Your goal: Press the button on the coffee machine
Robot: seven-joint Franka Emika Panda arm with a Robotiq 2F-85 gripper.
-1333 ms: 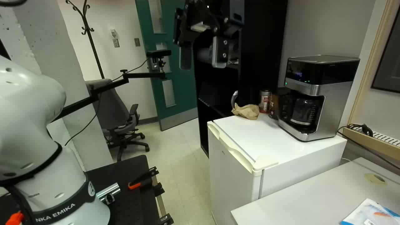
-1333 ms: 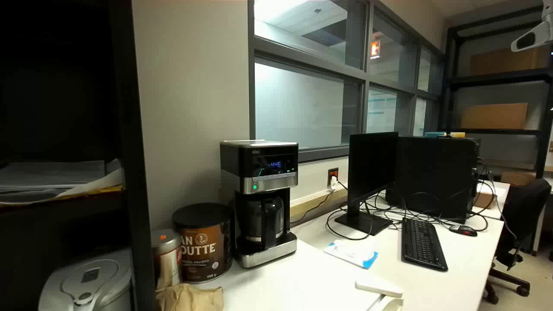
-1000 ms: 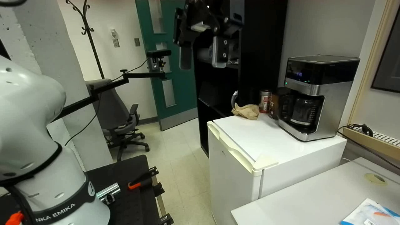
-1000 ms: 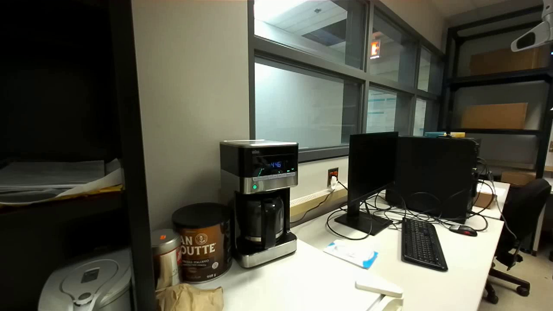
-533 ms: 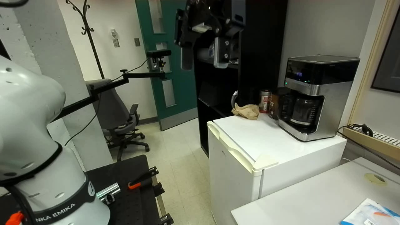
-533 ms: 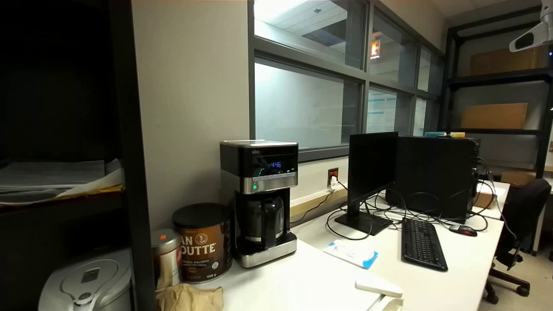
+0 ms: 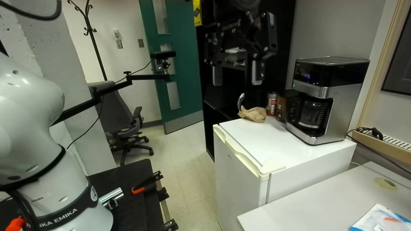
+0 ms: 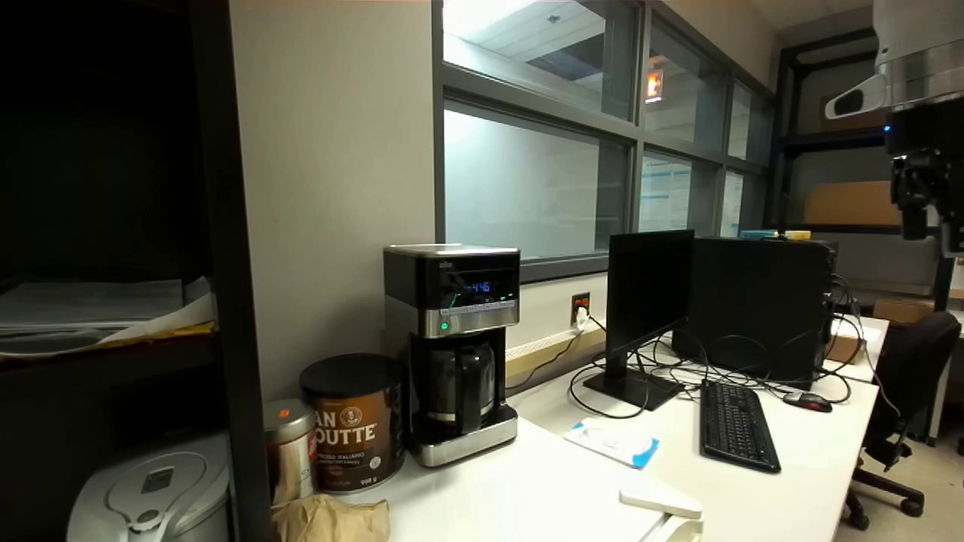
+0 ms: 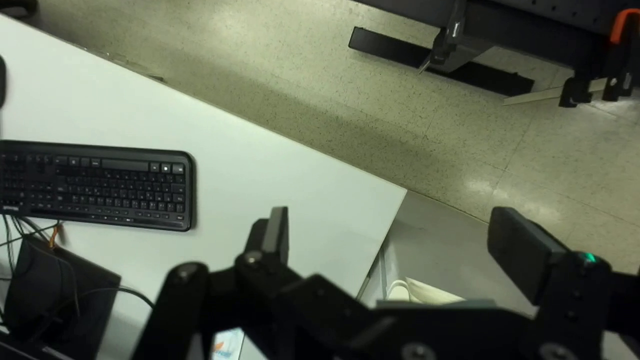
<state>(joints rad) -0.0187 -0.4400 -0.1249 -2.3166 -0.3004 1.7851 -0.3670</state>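
The coffee machine (image 7: 345, 106) is a boxy black and silver drip maker on the white fridge (image 7: 257, 138); it also shows in an exterior view (image 8: 407, 280). Its display reads 4:46 and a round button (image 8: 444, 326) glows green on the silver band; the green light also shows in an exterior view (image 7: 293, 85). The dark carafe (image 8: 456, 384) sits in the lower recess. My gripper (image 7: 237, 82) is open and empty in the air, well apart from the machine. It also shows in an exterior view (image 8: 933, 242) and the wrist view (image 9: 390, 215), where the machine is out of view.
A coffee tin (image 8: 354, 421), a smaller can (image 8: 290, 452) and a brown paper bag (image 8: 331, 518) stand beside the machine. A black shelf (image 7: 269, 41) rises behind. A white desk (image 9: 300, 160) holds a keyboard (image 9: 100, 185), monitor (image 8: 651, 293) and packet (image 8: 614, 443).
My gripper has moved right and down in an exterior view and has entered from the right edge in an exterior view. It stays open. The machine has not moved.
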